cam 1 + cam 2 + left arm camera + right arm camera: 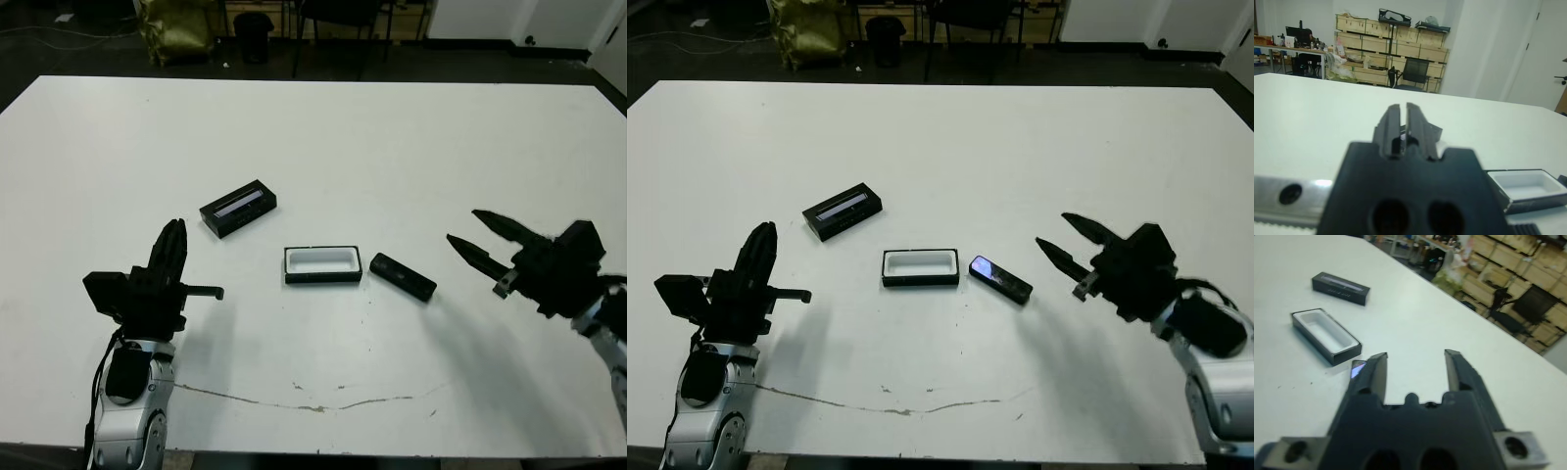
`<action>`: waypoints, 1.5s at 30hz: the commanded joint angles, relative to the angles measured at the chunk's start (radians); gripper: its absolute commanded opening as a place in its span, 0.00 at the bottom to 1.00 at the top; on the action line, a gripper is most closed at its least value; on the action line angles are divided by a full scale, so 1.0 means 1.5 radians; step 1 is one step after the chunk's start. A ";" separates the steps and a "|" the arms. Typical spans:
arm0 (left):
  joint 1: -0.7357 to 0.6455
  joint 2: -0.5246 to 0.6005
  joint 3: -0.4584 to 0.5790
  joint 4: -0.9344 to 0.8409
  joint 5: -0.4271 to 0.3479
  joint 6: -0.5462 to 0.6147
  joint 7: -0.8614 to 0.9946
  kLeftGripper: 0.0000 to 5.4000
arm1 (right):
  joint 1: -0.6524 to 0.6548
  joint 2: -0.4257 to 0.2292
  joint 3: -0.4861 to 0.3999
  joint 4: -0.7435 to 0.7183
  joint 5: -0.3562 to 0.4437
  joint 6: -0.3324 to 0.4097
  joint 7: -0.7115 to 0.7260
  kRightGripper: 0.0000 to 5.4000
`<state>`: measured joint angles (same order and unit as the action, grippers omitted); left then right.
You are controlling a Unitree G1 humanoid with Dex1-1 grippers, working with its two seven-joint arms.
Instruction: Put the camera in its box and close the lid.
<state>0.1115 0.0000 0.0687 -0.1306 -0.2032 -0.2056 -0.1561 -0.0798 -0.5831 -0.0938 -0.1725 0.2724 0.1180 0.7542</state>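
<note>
The camera (403, 276), a slim black bar, lies flat on the white table just right of the box (322, 264), an open tray with a white lining and nothing in it. The lid (238, 208), black with a pale stripe, rests apart to the box's upper left. My right gripper (464, 227) hovers open a short way right of the camera, fingertips pointing toward it. In the right wrist view the camera (1357, 368) peeks out beside one finger. My left gripper (174, 240) is shut and holds nothing, below and left of the lid.
A thin dark crack line (323, 403) runs across the table near its front edge. Beyond the far edge stand a chair (338, 20), a black bin (253, 37) and a yellow-green bag (176, 27). Stacked cardboard boxes (1376, 46) line the room's wall.
</note>
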 commanded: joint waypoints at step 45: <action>0.017 0.003 -0.002 -0.007 0.011 0.026 0.009 0.00 | -0.067 -0.062 0.131 -0.002 -0.055 0.162 0.088 1.00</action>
<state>0.1236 0.0000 0.0628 -0.1509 -0.1919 -0.1760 -0.1489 -0.1671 -0.6573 0.0945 -0.1902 0.2023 0.3491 0.8771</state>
